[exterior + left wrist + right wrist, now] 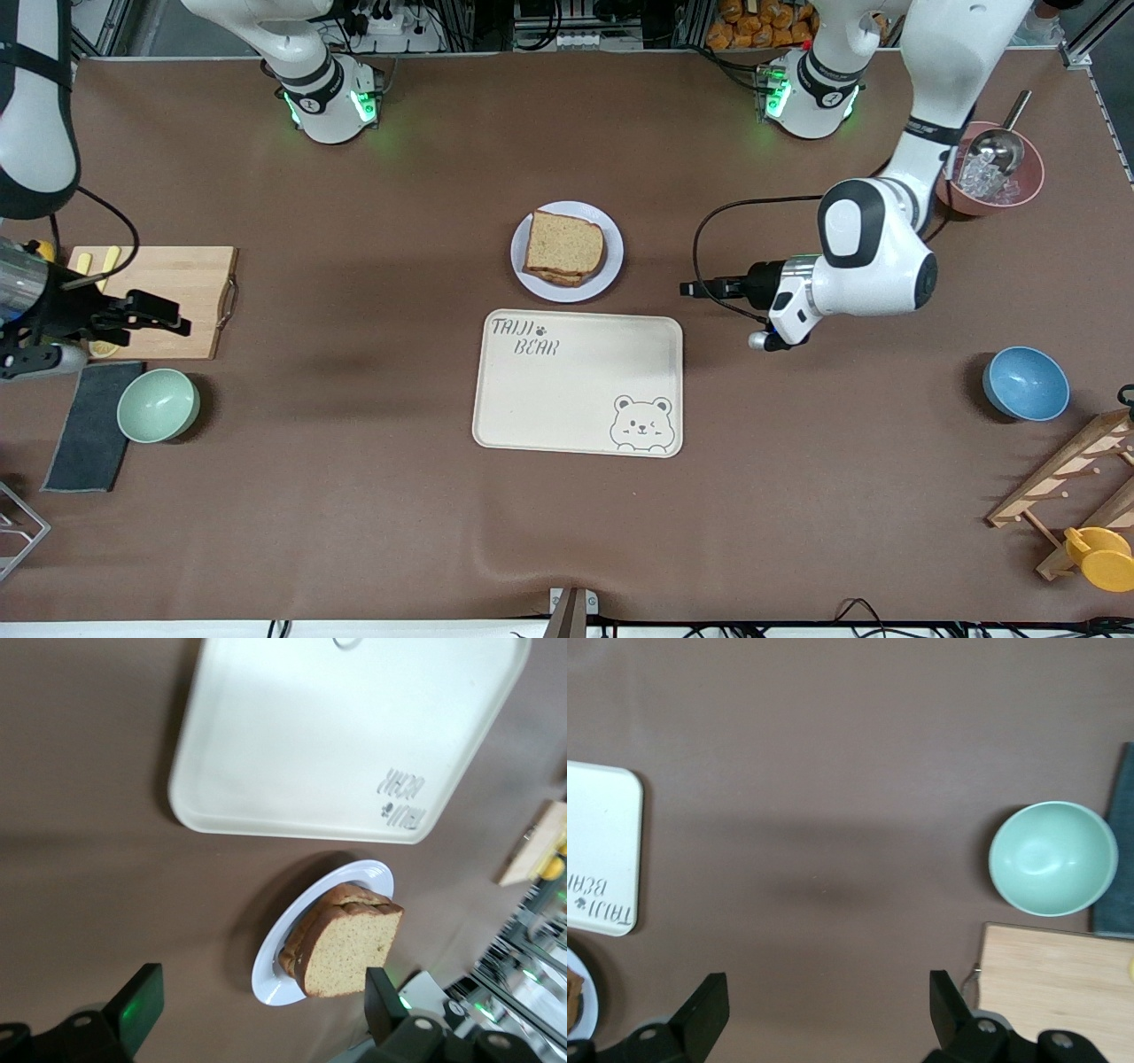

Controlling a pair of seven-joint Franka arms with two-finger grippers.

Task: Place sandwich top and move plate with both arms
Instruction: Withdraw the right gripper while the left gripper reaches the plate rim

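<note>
Light-brown and grainy, the sandwich top (pixel 565 241) lay flat on the stacked slices below it, crust edges roughly lined up, all of it on the small pale plate (pixel 611 266). That plate sat near the middle of the table, just beside the long edge of the cream bear tray (pixel 567 408) that faces my bases, plate and tray close but not touching. The tray carried nothing on its surface.

My left gripper (pixel 700 289) hung low over bare brown table toward my left arm's end, level with the plate and well apart from it, fingers (pixel 142 1005) spread wide and holding nothing; from my left wrist I saw the sandwich top's broad cut face with the plate (pixel 275 970) under it.

My right gripper (pixel 164 316) hovered over the edge of the wooden cutting board (pixel 190 283) at my right arm's end, its fingers (pixel 709 1010) released and empty. Near it stood a mint-green bowl (pixel 158 405) beside a dark cloth (pixel 89 425), both nearer the front camera than the board.

Toward my left arm's end, a blue bowl (pixel 1026 383) stood alone, a pink bowl with ice and a metal scoop (pixel 992 168) sat near the table's corner by my left base, and a wooden rack (pixel 1063 487) with a yellow cup (pixel 1099 556) filled the corner nearest the camera.
</note>
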